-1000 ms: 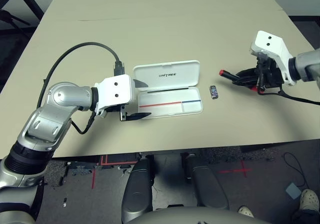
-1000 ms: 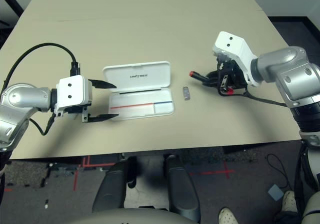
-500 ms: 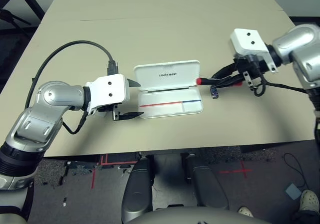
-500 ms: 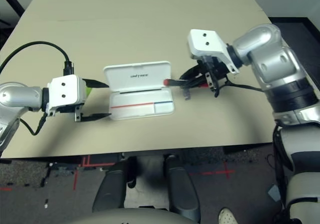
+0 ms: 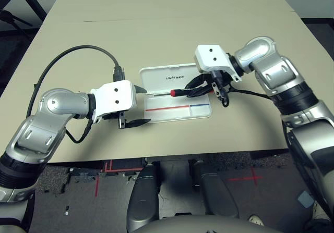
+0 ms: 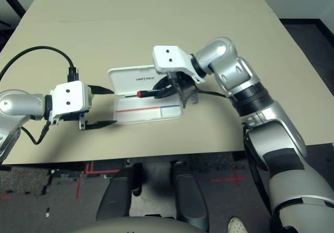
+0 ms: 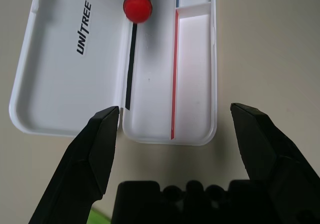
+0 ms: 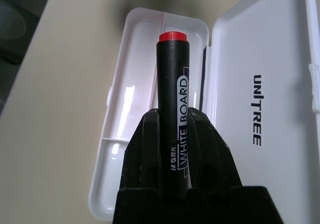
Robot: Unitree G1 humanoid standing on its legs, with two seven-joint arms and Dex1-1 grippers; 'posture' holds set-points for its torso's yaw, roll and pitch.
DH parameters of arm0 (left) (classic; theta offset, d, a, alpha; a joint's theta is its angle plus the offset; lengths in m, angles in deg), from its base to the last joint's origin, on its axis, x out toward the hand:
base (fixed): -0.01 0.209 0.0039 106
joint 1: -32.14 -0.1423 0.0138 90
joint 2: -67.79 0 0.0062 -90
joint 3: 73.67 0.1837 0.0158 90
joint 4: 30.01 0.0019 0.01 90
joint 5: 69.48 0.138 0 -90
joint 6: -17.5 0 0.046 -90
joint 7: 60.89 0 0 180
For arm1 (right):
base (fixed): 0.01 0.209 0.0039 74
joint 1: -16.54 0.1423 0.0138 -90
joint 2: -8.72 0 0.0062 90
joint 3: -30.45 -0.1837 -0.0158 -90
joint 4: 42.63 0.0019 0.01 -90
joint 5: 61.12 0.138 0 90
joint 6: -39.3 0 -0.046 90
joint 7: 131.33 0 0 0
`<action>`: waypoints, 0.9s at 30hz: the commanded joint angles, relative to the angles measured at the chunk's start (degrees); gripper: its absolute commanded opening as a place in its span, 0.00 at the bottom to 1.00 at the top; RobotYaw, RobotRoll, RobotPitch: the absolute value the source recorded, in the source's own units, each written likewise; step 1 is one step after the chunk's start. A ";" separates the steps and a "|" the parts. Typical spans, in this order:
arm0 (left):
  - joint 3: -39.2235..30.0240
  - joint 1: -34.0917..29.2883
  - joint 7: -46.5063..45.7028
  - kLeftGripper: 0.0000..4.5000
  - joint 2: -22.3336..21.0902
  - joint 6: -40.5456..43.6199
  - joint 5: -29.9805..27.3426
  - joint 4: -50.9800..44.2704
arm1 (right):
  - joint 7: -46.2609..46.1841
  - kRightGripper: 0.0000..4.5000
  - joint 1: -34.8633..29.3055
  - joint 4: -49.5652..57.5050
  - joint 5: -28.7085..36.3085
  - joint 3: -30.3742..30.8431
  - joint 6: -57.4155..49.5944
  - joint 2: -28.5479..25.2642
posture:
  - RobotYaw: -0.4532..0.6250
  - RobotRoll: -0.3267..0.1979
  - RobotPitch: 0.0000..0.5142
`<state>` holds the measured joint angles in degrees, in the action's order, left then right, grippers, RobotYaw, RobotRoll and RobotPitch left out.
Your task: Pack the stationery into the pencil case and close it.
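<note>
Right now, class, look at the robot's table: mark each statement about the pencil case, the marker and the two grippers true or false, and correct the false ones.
1. The pencil case lies open on the table. True.
2. The right gripper is shut on the black marker. True.
3. The marker already lies flat in the case, released. False: it is held above the open case, its red end pointing towards the left gripper.
4. The left gripper is clamped on the case's lid. False: its jaws stand open beside the case's end, holding nothing.
5. The lid carries dark "UNITREE" print. True.
</note>
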<state>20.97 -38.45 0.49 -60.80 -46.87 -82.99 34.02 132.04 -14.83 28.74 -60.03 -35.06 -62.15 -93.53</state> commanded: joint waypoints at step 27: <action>-2.87 -4.17 -1.56 1.00 -1.30 2.10 -0.57 -1.04 | 5.58 0.99 -1.05 5.74 12.54 -10.57 -12.67 -7.10 | 0.58 0.62 0.41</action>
<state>18.88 -41.49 -0.90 -61.43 -45.27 -83.08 33.61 135.62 -15.50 31.95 -50.02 -44.57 -71.26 -99.29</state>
